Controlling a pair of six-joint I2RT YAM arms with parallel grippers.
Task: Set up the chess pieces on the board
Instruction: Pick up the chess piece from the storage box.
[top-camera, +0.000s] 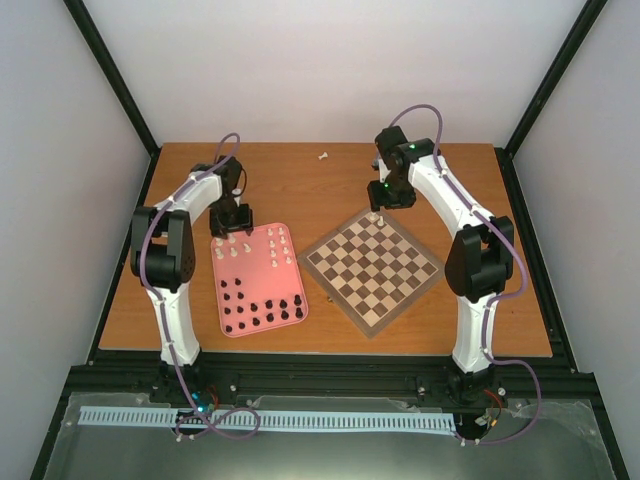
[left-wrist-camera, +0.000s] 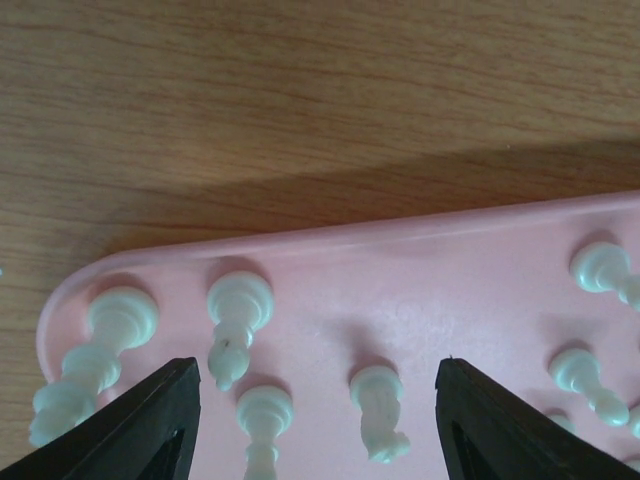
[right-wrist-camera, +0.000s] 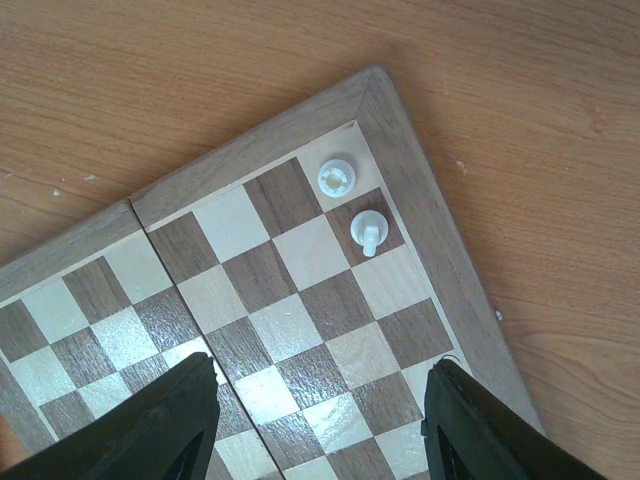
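The left gripper (top-camera: 232, 224) hangs over the far left corner of the pink tray (left-wrist-camera: 450, 250), and its fingers are spread wide with nothing pinched. Three white pieces (left-wrist-camera: 240, 305) are seen in the gap between the fingers, and none of them is touched. In the left wrist view their long axes run roughly across the line that joins the two fingers, so a closing stroke would probably meet a piece on its sides. With three pieces in the gap, more than one may well be caught.

These pieces stand upright. The top of one of them is cut off by the edge of the picture. The black pieces (top-camera: 262, 305) are gathered at the near end of the tray and are not reached by either arm.

The right gripper (right-wrist-camera: 322, 368) is held over the far corner of the board (right-wrist-camera: 412, 200), also spread and empty. Two white pieces (right-wrist-camera: 337, 176) are already set on neighbouring squares in that corner, well beyond its fingertips. The rest of the board is bare in the top view. The tray lies nearer the left arm and the board nearer the right.

One small white piece (top-camera: 323, 155) lies apart on the table (top-camera: 300, 180) near the far edge. Its kind is too small to make out.
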